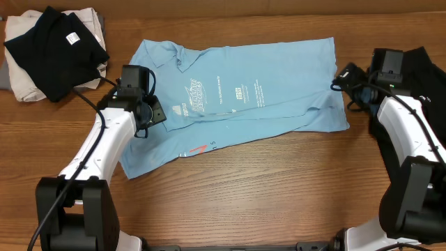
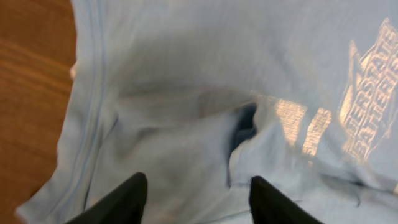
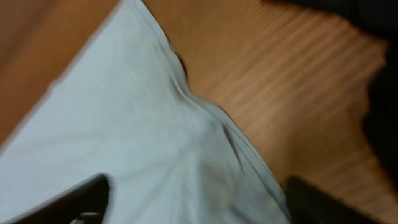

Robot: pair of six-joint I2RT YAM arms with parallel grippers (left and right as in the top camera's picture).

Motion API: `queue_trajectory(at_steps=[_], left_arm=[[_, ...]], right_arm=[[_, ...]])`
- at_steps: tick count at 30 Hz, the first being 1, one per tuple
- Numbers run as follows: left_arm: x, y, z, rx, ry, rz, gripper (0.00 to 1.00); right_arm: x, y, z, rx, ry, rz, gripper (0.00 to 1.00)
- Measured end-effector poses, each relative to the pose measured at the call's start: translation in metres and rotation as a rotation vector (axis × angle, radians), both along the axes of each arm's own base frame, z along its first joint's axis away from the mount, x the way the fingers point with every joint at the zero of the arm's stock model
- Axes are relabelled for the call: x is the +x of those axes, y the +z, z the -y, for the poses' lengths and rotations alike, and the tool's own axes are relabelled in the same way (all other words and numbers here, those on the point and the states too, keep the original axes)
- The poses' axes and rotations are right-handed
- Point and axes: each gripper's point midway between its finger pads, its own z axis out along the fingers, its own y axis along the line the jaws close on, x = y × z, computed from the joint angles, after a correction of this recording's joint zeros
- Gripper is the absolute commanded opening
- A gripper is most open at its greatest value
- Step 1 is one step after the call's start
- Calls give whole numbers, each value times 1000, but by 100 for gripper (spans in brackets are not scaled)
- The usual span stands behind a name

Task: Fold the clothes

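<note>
The light blue T-shirt [image 1: 237,97] lies partly folded across the middle of the table, white lettering facing up and a small red mark [image 1: 198,149] near its front left. My left gripper [image 1: 155,111] is open just over the shirt's left part; in the left wrist view its fingers [image 2: 196,199] straddle rumpled fabric [image 2: 186,124] beside the print [image 2: 367,93]. My right gripper [image 1: 341,78] is open at the shirt's right edge; in the right wrist view its fingers [image 3: 199,202] span the hem [image 3: 205,112].
A black garment [image 1: 56,49] lies on a beige cloth [image 1: 28,77] at the back left corner. Another black garment [image 1: 425,77] lies at the right edge, behind my right arm. Bare wooden table [image 1: 279,188] stretches in front of the shirt.
</note>
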Motion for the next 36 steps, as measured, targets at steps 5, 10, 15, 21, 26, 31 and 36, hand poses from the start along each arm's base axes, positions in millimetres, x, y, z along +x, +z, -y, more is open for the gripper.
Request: queue_trajectory(at_steps=[5, 10, 15, 21, 26, 31, 36], left_arm=[[-11, 36, 3, -16, -7, -89, 51], [-22, 59, 18, -88, -55, -134, 26], [-49, 31, 33, -152, -91, -254, 4], [-61, -11, 40, -179, -93, -354, 4], [-61, -33, 39, -181, -85, -407, 4], [-65, -55, 37, -179, -71, -473, 4], [-69, -65, 34, -175, -61, -508, 4]], right_arm=[[-8, 33, 3, 11, 11, -71, 83], [-11, 54, 3, 19, 21, -81, 25], [-21, 31, -7, 43, 44, -148, 4], [-31, -24, -15, 90, 61, -250, 4], [-41, -48, -22, 124, 71, -295, 4], [-44, -67, -25, 131, 77, -278, 4], [-52, -87, -27, 135, 75, -268, 4]])
